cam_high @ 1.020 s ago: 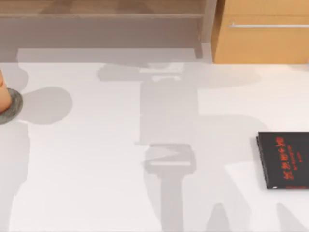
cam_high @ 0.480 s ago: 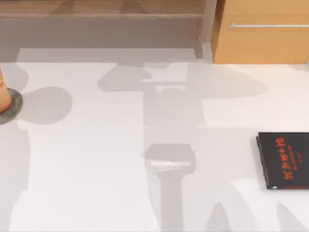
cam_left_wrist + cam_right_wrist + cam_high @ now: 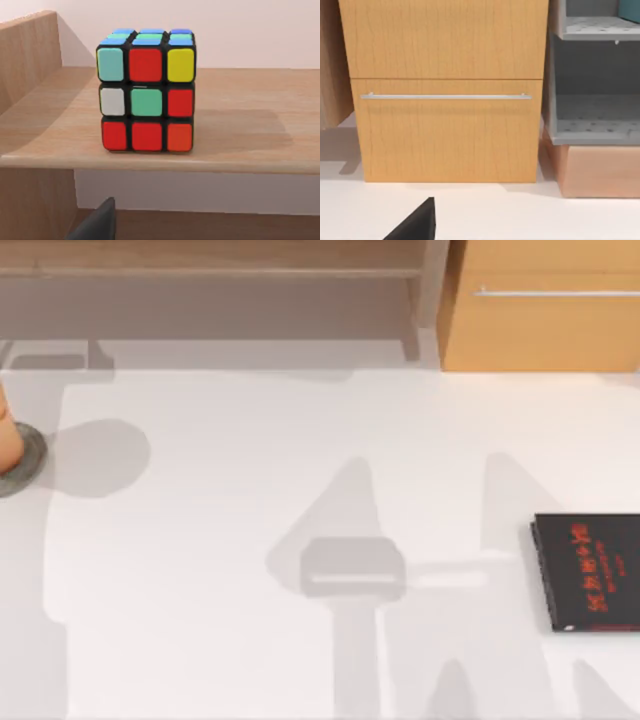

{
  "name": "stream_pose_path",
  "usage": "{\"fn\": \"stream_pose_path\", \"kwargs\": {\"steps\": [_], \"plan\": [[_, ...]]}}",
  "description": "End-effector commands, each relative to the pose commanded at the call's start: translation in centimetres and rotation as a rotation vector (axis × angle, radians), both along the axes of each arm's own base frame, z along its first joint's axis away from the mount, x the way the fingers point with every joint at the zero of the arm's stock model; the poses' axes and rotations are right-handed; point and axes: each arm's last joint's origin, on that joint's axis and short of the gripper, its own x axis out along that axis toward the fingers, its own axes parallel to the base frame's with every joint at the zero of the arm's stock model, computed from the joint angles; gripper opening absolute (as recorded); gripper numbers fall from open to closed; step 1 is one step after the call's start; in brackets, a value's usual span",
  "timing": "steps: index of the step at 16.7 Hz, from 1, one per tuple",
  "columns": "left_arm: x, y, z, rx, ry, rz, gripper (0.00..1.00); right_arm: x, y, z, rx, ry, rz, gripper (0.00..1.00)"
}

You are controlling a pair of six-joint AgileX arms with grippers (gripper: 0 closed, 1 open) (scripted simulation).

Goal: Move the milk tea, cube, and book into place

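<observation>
You find the mostly red puzzle cube [image 3: 146, 90] set squarely on the wooden shelf's [image 3: 240, 145] front edge, apparently delivered; jaw states cannot be told.

Bright, even light — soft grey shadows across the white table [image 3: 200, 640].

Milk tea [image 3: 6, 435] on disc [image 3: 30, 455], table's [image 3: 250, 640] far left; black book [image 3: 588, 571] far right. Cube [image 3: 146, 90] on wooden shelf [image 3: 240, 135].
</observation>
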Motion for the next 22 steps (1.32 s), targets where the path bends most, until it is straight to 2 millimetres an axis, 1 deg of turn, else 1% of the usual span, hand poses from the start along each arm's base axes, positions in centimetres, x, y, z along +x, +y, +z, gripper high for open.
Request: {"fn": "stream_pose_path", "kwargs": {"steps": [2, 4, 7, 9, 10, 12, 13, 15, 17, 22], "plan": [[-3.9, -1.8, -1.9, -0.009, 0.015, -0.035, 1.00, 0.0, 0.0, 0.0, 0.000, 0.000, 0.000, 1.00], [-7.9, -3.4, -4.9, -0.015, 0.042, -0.080, 1.00, 0.0, 0.0, 0.0, 0.000, 0.000, 0.000, 1.00], [-13.3, -4.9, -11.1, -0.023, 0.076, -0.122, 1.00, 0.0, 0.0, 0.0, 0.000, 0.000, 0.000, 1.00], [-15.8, -5.4, -15.3, -0.025, 0.082, -0.122, 1.00, 0.0, 0.0, 0.0, 0.000, 0.000, 0.000, 1.00], [-16.6, -5.5, -17.2, -0.024, 0.082, -0.113, 1.00, 0.0, 0.0, 0.0, 0.000, 0.000, 0.000, 1.00], [-17.7, -5.5, -20.5, -0.019, 0.070, -0.087, 1.00, 0.0, 0.0, 0.0, 0.000, 0.000, 0.000, 1.00], [-18.0, -5.5, -21.7, -0.016, 0.058, -0.073, 1.00, 0.0, 0.0, 0.0, 0.000, 0.000, 0.000, 1.00], [-18.3, -5.5, -23.2, -0.010, 0.028, -0.047, 1.00, 0.0, 0.0, 0.0, 0.000, 0.000, 0.000, 1.00], [-18.4, -5.5, -23.8, -0.004, 0.009, -0.033, 1.00, 0.0, 0.0, 0.0, 0.000, 0.000, 0.000, 1.00], [-18.4, -5.5, -23.9, -0.003, 0.006, -0.031, 1.00, 0.0, 0.0, 0.0, 0.000, 0.000, 0.000, 1.00]]}}
